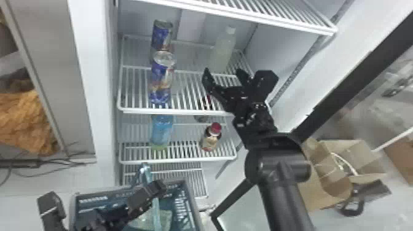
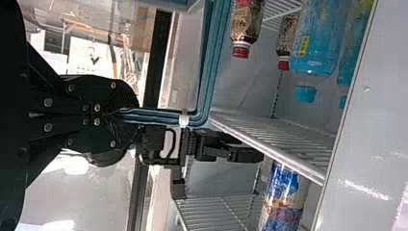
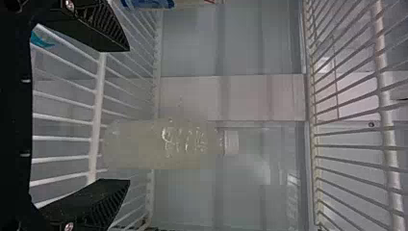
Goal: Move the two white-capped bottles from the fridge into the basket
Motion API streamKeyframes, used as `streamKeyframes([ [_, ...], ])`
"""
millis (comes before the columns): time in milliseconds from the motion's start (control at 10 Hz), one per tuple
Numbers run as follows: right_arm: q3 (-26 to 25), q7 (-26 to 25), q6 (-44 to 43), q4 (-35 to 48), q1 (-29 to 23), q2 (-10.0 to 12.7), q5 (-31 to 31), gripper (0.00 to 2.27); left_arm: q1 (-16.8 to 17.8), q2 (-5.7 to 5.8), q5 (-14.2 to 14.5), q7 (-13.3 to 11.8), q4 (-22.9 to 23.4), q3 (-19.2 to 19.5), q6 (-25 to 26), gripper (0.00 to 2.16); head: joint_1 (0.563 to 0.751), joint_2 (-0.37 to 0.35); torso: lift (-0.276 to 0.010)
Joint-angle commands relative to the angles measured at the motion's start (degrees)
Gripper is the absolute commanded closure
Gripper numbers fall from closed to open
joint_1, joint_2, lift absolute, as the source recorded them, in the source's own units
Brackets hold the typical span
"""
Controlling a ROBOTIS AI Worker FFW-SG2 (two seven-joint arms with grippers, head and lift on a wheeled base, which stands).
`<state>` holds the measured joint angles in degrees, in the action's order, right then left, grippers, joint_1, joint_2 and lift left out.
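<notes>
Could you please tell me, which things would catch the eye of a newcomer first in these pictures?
Probably the robot's black right end effector, open inside the fridge before a pale, white-capped bottle. The bright blue cans farther left, one behind the other, would likely come next. Lower down, the left end effector grips the handle of the blue basket.

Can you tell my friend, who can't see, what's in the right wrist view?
The right gripper points its open jaws toward a white-capped bottle of pale, cloudy liquid, standing on a wire fridge shelf.
</notes>
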<state>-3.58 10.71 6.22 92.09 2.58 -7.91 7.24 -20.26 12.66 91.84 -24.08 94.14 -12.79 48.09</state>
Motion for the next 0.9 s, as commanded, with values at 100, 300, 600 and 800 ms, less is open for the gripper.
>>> streamKeyframes([
  [100,0.61,-1.57,-2.57,-4.41,3.61,0.00,-1.42,0.05,0.16,0.00,0.02,0.00,0.00,-0.12,0.00,1.18,0.695,-0.350,0.000],
  [300,1.64,-3.06,-4.11,-7.36,5.86,0.00,-1.87,0.05,0.02,0.00,0.13,0.00,0.00,0.00,0.00,1.18,0.695,-0.350,0.000],
  [600,2.43,-4.47,-5.94,-12.29,9.38,0.00,-2.10,0.05,0.16,0.00,0.02,0.00,0.00,-0.12,0.00,1.18,0.695,-0.342,0.000],
  [800,2.78,-5.53,-7.35,-15.10,11.35,-0.08,-2.22,0.05,0.30,0.00,0.02,0.00,0.00,-0.12,0.00,1.18,0.695,-0.342,0.000],
])
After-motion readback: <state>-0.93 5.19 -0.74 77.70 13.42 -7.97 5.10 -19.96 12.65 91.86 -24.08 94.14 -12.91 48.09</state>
